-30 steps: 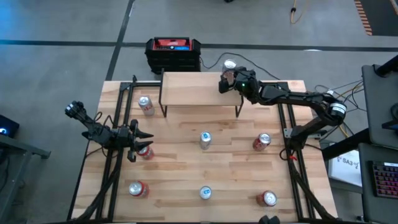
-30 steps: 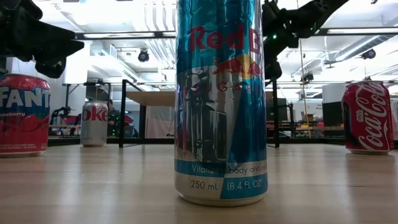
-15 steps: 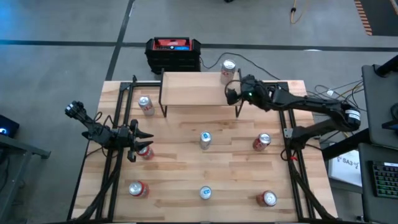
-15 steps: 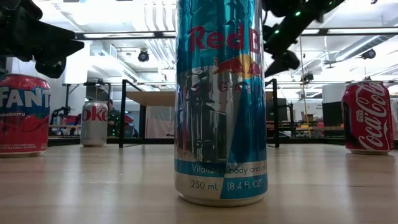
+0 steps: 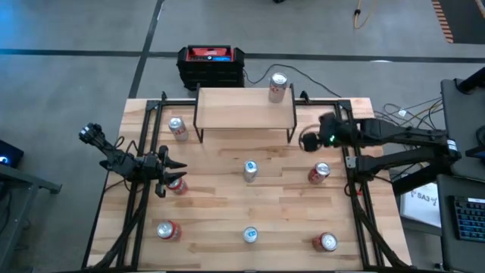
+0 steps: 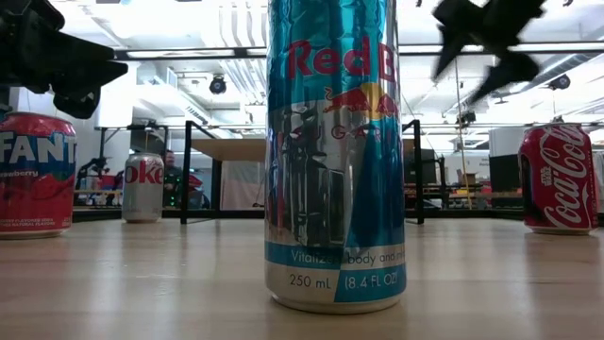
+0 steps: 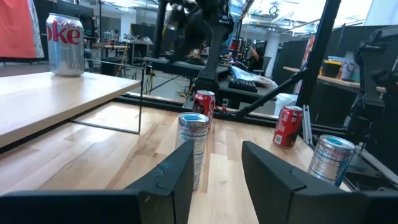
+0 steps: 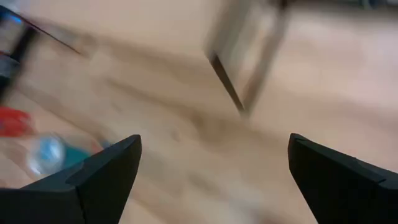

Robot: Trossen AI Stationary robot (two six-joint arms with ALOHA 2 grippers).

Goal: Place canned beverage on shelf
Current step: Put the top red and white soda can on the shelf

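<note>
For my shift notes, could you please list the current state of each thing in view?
Shelf: standing, one can on top.
Silver Coke can: upright on the shelf's right end, free.
Right pincer: open, empty, off the shelf.
Left pincer: partly open, by a red can.
Blue can: upright on table.

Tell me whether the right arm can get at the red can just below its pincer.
Probably yes. The right pincer is open and empty, the red can stands alone on bare table, and nothing lies between them.
</note>
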